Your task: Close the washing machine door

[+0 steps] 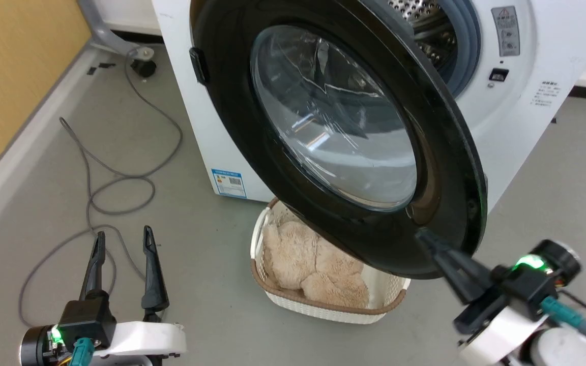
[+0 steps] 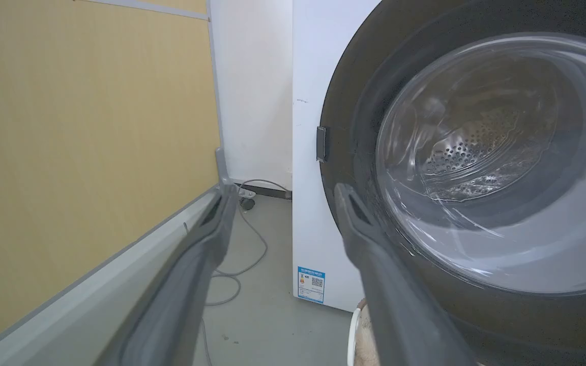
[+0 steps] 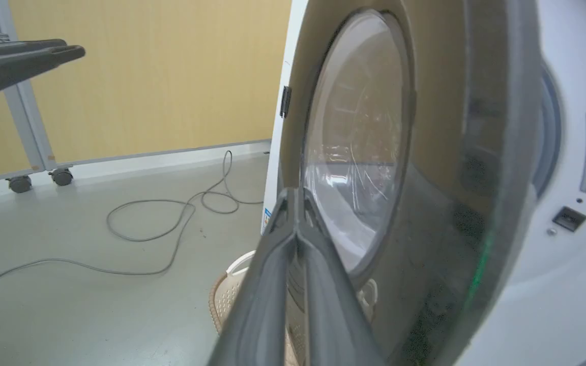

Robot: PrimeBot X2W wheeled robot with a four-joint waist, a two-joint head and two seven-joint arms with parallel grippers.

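At the washing machine door [image 1: 333, 127], right gripper [image 1: 421, 235] is closed.

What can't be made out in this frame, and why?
- Head view: whether the shut right end effector touches the large round glossy black washing machine door; tips overlap its rim.
- Head view: far side of the cream perforated basket and fluffy beige contents, behind the door.
- Head view: grey warning label text, too small.
- Head view: perforated steel drum, mostly behind the door, cut by top edge.
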